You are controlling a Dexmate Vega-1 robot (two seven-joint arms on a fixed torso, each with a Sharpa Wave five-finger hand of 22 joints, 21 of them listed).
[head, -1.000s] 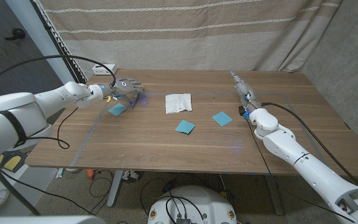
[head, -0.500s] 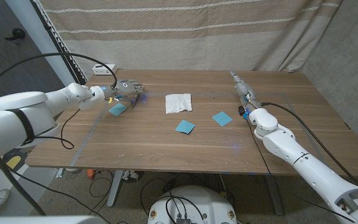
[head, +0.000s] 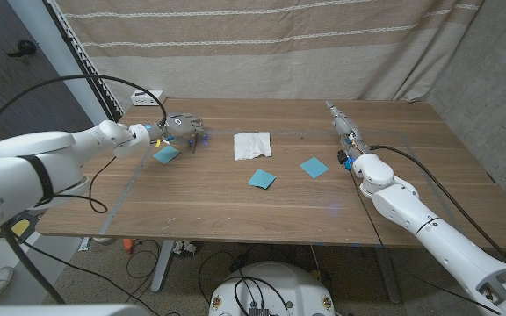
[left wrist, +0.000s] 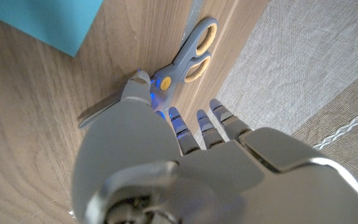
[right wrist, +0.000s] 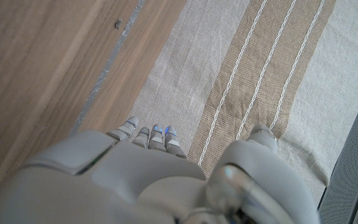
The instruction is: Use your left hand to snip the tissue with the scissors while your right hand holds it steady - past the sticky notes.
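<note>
The white tissue (head: 252,145) lies flat at the table's middle back. Scissors (left wrist: 182,61) with grey and yellow handles lie on the wood at the back left, blades closed. My left hand (head: 182,124) hovers right over them, its fingertips (left wrist: 140,79) by the pivot and its fingers spread; the handles are free beyond the fingers. My right hand (head: 344,128) stands at the back right, fingers stretched out, holding nothing, well right of the tissue. Three blue sticky notes lie on the table: one (head: 166,154) beside my left hand, one (head: 261,179) in front of the tissue, one (head: 313,167) near my right wrist.
A white power strip (head: 148,96) sits at the table's back left corner, with a black cable looping off the left side. A strip of tape (head: 119,200) runs along the left part of the table. A striped curtain (head: 262,44) hangs behind.
My left hand has turned a little over the scissors and stays in the same spot. The right arm, tissue and sticky notes have not moved.
</note>
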